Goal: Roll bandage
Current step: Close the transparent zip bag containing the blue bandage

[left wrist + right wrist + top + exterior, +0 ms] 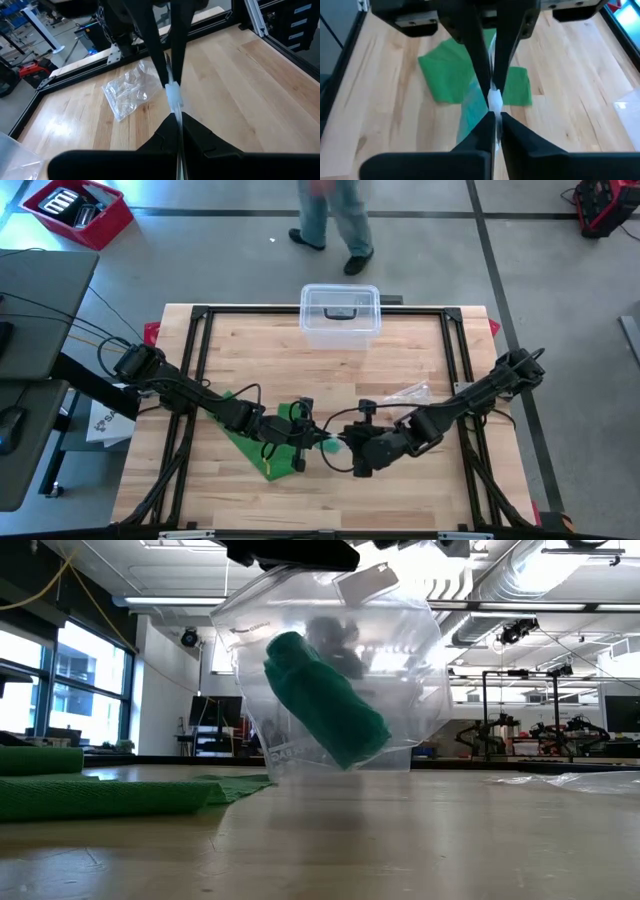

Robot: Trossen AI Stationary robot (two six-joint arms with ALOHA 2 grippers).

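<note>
1. Both tools meet over the middle of the wooden bench [420, 500]: my left tool [322, 442] is pinched tight on one edge of the clear plastic zip bag [335, 670], and my right tool [345, 448] is pinched on the same thin edge from the other side, tips almost touching.
2. In the low view the bag hangs off the bench, with the rolled green bandage [325, 700] lying tilted inside it.
3. I judge the step to be closing the bag, so I would keep both pinches firm and level, or the roll's weight may twist the mouth open.
4. I would slide one tool along the seal slowly, the other anchoring.
5. Loose flat green bandage cloth [248, 448] lies on the bench under the left arm; I'd lower the bag away from it.
6. An empty crumpled clear bag [129, 94] lies near the right arm, apart from the work.
</note>
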